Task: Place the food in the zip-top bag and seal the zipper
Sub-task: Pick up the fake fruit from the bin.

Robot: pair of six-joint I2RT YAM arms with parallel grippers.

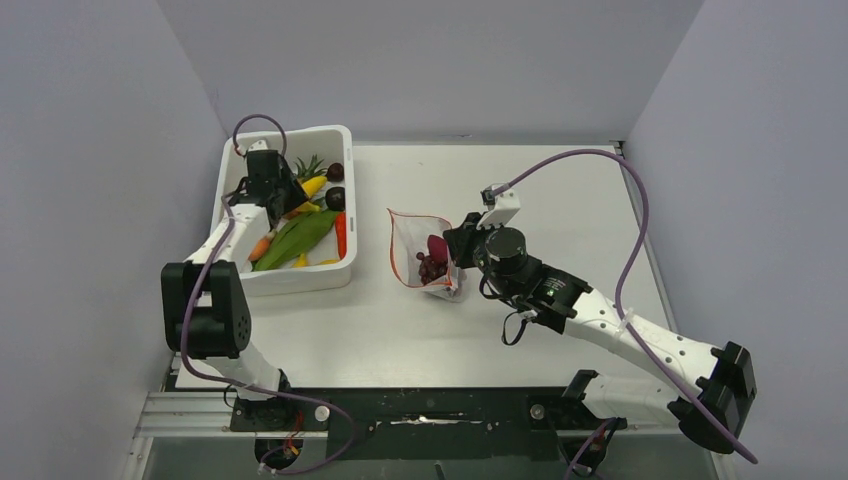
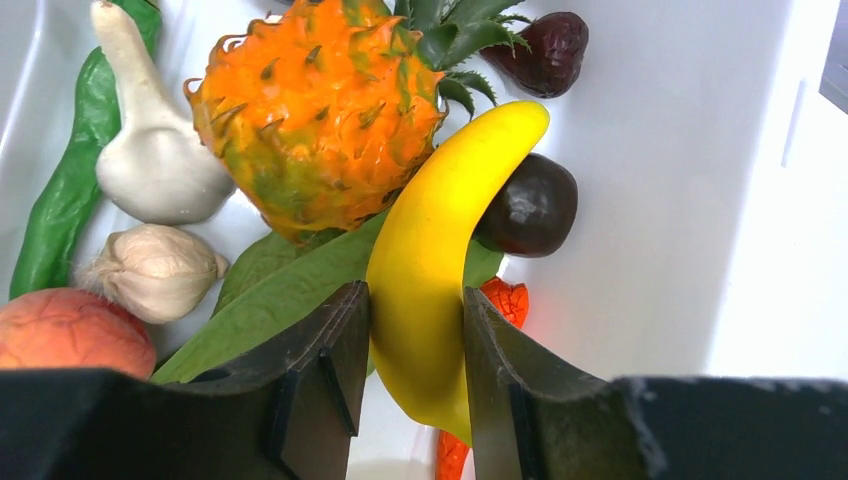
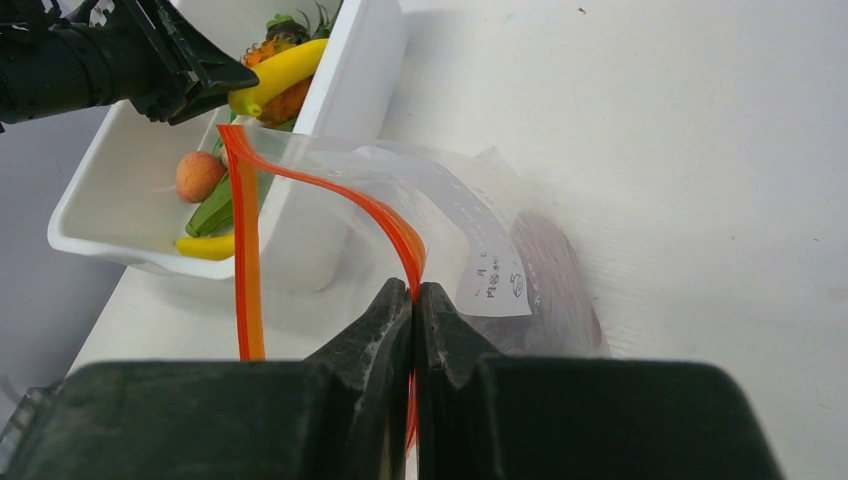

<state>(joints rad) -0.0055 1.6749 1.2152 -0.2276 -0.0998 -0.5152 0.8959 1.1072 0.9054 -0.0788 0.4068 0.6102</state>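
My left gripper (image 2: 415,300) is inside the white tub (image 1: 330,272), shut on the yellow banana (image 2: 440,250); it also shows in the top view (image 1: 280,190). Next to it lie the pineapple (image 2: 320,110), a long green pod (image 2: 280,300), dark round fruits (image 2: 530,205) and a red-orange fruit (image 2: 65,330). My right gripper (image 3: 415,290) is shut on the red-orange zipper (image 3: 300,175) of the clear zip-top bag (image 1: 425,250), holding its mouth open toward the tub. Dark purple grapes (image 1: 434,262) lie inside the bag.
White garlic bulbs (image 2: 150,165) and a red chili (image 2: 505,300) lie in the tub, with a second yellow piece (image 3: 205,247) near its front wall. The tub stands left of the bag on the white table (image 1: 560,220). Grey walls close in on both sides.
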